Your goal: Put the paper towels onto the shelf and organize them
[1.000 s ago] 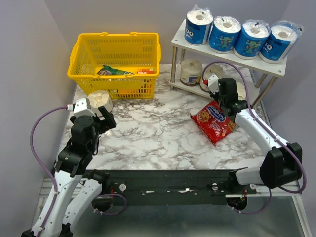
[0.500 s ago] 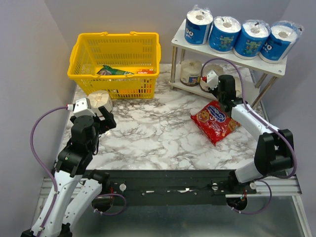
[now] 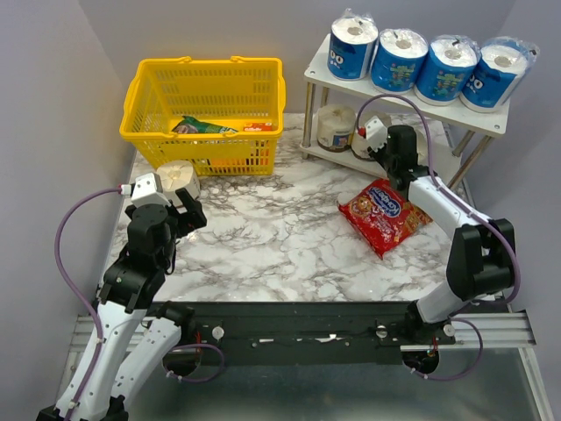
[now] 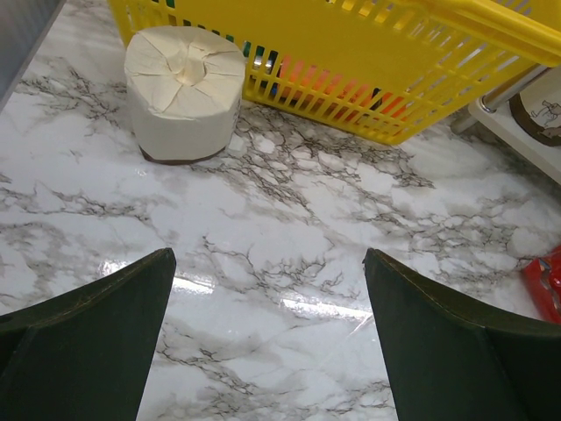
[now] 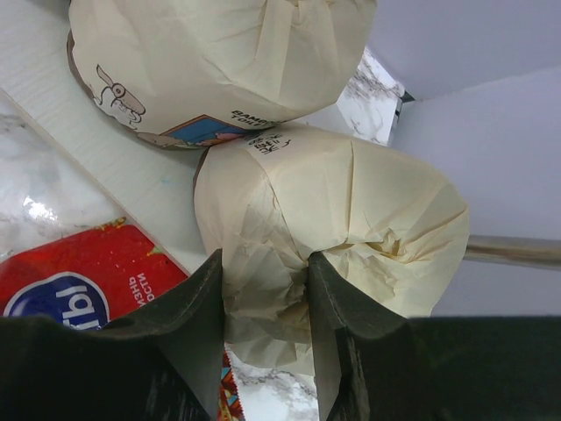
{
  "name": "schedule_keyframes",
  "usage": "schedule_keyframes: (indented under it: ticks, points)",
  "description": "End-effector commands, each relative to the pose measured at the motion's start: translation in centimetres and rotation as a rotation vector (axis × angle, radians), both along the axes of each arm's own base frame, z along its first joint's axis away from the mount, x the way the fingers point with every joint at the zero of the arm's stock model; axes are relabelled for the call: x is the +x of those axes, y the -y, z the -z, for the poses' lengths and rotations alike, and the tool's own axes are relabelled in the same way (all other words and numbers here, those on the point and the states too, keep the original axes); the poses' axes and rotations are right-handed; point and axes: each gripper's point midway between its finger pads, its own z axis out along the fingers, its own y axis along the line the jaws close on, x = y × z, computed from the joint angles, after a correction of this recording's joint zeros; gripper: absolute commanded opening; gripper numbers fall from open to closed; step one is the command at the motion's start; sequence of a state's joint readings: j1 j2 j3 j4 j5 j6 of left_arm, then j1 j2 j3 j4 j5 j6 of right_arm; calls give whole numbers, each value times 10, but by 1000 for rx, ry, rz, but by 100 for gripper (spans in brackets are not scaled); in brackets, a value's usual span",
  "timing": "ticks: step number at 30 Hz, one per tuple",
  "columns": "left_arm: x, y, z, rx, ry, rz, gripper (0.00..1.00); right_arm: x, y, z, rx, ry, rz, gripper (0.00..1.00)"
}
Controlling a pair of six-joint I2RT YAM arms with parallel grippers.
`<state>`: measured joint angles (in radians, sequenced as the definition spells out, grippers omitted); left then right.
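Four blue-wrapped paper towel rolls [image 3: 428,61] stand in a row on the top board of the white shelf [image 3: 399,95]. Two cream rolls stand on the lower board. My right gripper [image 3: 394,147] is at that lower board. In the right wrist view it [image 5: 265,263] is shut on the crumpled wrap of a cream roll [image 5: 351,219], next to another cream roll [image 5: 210,61]. The fourth cream roll [image 3: 178,178] stands on the table by the basket and shows in the left wrist view [image 4: 184,92]. My left gripper [image 3: 181,209] [image 4: 269,259] is open and empty, just short of it.
A yellow shopping basket [image 3: 206,110] [image 4: 351,61] with a few packets sits at the back left. A red snack bag [image 3: 383,215] [image 5: 79,281] lies on the marble table in front of the shelf. A silver shelf leg [image 5: 517,250] runs beside the held roll.
My right gripper has moved forward, further in over the shelf's lower board, with the cream roll in it. The left arm has not moved.
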<state>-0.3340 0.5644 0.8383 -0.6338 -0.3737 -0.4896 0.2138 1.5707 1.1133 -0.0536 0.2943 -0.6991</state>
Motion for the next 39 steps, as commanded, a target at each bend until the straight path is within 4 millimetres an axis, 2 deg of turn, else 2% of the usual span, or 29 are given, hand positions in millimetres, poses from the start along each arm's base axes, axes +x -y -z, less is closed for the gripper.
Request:
schedule_keyframes:
  ticks: [1, 8, 14, 18, 24, 29, 31, 33, 39]
  points:
    - [1, -4, 0, 19, 5, -19, 99, 22, -10, -32, 49, 110, -26, 35]
    - [3, -4, 2, 25, -4, -22, 99, 31, -12, -27, 35, 96, -35, 34]
    - [3, -5, 1, 25, -2, -25, 99, 35, 1, -17, -5, 73, -3, 36]
    - [3, -5, 3, 27, -8, -24, 99, 38, 5, -18, -22, 81, 17, 55]
    - [4, -4, 4, 28, -12, -21, 99, 39, 7, -34, -12, 117, 31, 60]
    - [4, -4, 4, 28, -15, -23, 99, 31, 10, -51, -2, 153, 44, 65]
    - [5, -4, 3, 27, -9, -22, 99, 27, 9, -56, 9, 164, 35, 64]
    - [5, -3, 4, 27, -12, -20, 99, 20, 7, -59, 29, 168, 25, 57]
    - [7, -2, 5, 29, -22, -16, 99, 3, 6, -23, 71, 100, 30, 41]
